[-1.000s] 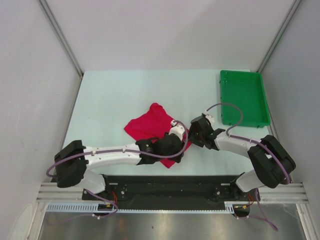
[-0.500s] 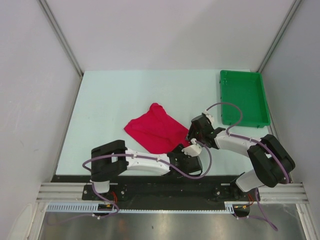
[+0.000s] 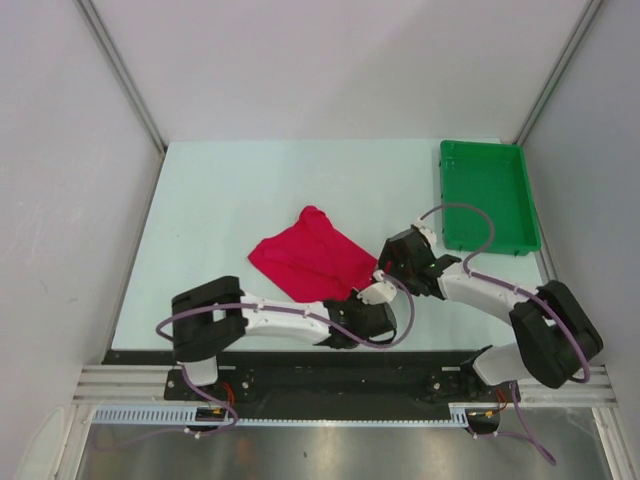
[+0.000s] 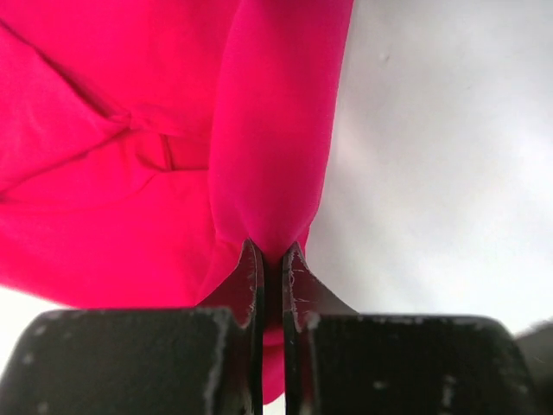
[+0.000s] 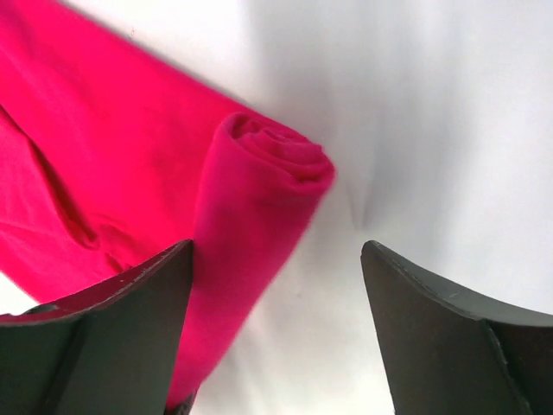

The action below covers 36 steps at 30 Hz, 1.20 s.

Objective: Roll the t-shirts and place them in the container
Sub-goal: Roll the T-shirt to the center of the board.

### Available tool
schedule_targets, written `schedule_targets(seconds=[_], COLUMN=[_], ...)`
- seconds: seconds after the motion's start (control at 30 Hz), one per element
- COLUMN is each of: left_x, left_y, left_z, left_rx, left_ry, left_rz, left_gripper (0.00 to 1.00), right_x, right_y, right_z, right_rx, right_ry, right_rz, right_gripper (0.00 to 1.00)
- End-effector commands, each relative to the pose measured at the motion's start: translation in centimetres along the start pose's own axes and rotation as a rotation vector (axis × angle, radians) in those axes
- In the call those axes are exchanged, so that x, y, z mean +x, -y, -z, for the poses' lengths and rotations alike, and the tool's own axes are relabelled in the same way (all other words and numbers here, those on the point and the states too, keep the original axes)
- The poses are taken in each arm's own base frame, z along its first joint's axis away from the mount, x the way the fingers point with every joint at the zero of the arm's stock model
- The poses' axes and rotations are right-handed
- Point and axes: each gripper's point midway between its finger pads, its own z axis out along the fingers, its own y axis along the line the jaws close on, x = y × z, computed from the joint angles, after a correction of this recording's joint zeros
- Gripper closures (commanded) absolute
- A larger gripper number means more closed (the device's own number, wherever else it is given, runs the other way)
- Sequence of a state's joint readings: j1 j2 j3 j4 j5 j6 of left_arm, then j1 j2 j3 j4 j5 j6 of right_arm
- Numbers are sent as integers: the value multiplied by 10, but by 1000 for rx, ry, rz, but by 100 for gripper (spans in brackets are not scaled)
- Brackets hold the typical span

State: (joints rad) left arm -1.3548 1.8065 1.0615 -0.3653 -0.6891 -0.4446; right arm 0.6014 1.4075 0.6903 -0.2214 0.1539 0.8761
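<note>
**Top view.** Crimson-red cotton t-shirt (image 3: 308, 262): one piece, folded flat. It lies on the pale tabletop (image 3: 220, 190) about midway between the left and right edges, closer to the near edge. Green plastic tray (image 3: 490, 195): far right corner, well apart from the shirt. Left claw (image 3: 374, 294) and right claw (image 3: 392, 262): both at the shirt's near right corner, close to one another.

**Left wrist view.** Left claw (image 4: 272, 257): tips together, clamped on a thin pinch of the rolled edge. The roll runs straight away from the tips.

**Right wrist view.** Right claw (image 5: 276, 251): fingers wide apart and holding nothing. They straddle the roll's spiral end (image 5: 281, 160). Whether the left finger touches the cloth cannot be told.

**Handling note (judgement).** The roll looks only just begun.
- The right claw should close on the spiral end before any turning.
- Both ends should then advance evenly and low on the tabletop, so the roll stays tight.
- The pinch is thin, so a gentle pull is advisable; otherwise the whole shirt may drag.
</note>
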Motion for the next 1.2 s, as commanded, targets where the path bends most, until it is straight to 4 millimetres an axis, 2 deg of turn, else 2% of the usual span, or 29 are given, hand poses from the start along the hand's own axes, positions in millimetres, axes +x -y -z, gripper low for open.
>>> schedule_targets(seconds=[0.0, 0.03, 0.1, 0.17, 0.27, 0.33, 0.47, 0.53, 0.67, 0.77, 1.07, 1.17], left_x=[-37, -39, -40, -38, -32, -26, -12, -4, 1, 2, 7, 8], left_y=[30, 35, 47, 58, 63, 64, 56, 52, 42, 35, 20, 15], left_z=[20, 22, 25, 27, 25, 24, 18, 15, 9, 7, 1, 0], left_rx=[306, 339, 407, 476, 548, 579, 632, 632, 625, 616, 590, 579], left_ry=[59, 53, 27, -4, -37, -63, -126, -144, -166, -169, -180, -181], left_rz=[209, 229, 263, 294, 381, 455, 609, 629, 665, 676, 670, 674], left_gripper=[100, 100, 100, 100, 100, 100, 100, 100, 100, 100, 100, 94], right_x=[-24, -33, -40, -44, -37, -26, -15, -8, -2, 3, 0, -2], right_y=[25, 24, 34, 36, 40, 46, 47, 44, 36, 34, 18, 15], right_z=[23, 33, 41, 53, 60, 58, 57, 55, 51, 41, 22, 19], right_rx=[49, 28, 37, 13, -10, -12, -38, -51, -70, -63, -102, -104], right_ry=[76, 108, 130, 153, 153, 130, 123, 116, 110, 89, 85, 89], right_rz=[-15, -26, -42, -49, -67, -74, -79, -76, -68, -66, -70, -70], right_gripper=[16, 14, 13, 14, 18, 22, 27, 29, 29, 29, 28, 28])
